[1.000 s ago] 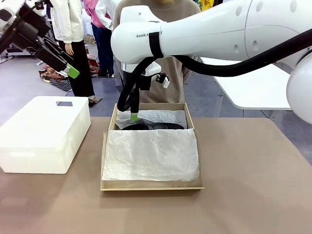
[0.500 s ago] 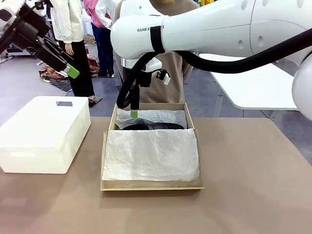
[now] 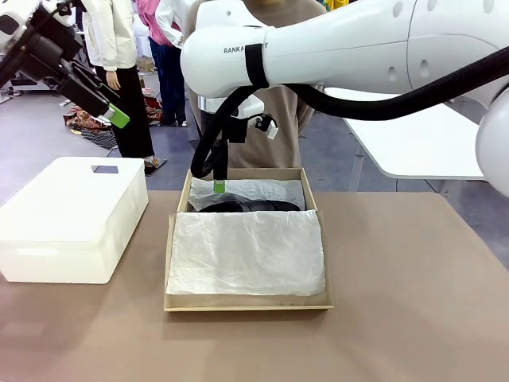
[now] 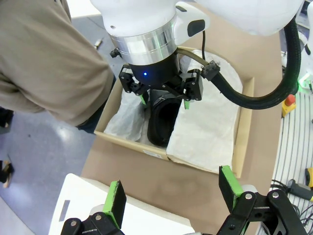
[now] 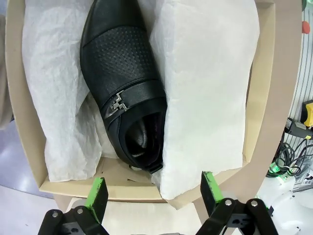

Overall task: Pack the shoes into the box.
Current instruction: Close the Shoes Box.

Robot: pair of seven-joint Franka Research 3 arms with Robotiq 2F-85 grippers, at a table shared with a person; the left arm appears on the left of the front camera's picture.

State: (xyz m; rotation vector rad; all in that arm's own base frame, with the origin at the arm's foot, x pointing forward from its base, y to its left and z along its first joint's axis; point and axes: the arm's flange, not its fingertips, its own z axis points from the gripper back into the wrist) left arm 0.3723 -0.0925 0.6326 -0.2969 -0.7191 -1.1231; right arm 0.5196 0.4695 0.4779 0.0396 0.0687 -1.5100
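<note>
Shoe [image 5: 122, 83] lay in the far half of the box [image 3: 246, 303], tissue paper [image 3: 246, 251] covering the near half, perhaps hiding its mate. I had the right gripper [image 5: 154, 196] hovering just above that shoe, fingers spread and empty, clear to tuck paper. The left gripper [image 4: 172, 193] hung high off the box's left side, fingers released too.

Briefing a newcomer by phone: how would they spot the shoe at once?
On the brown table stands an open tan cardboard shoebox, beside a white box. Inside, below the right gripper, a glossy black dress shoe lies between folds of white tissue paper; its small metal buckle marks it out.
</note>
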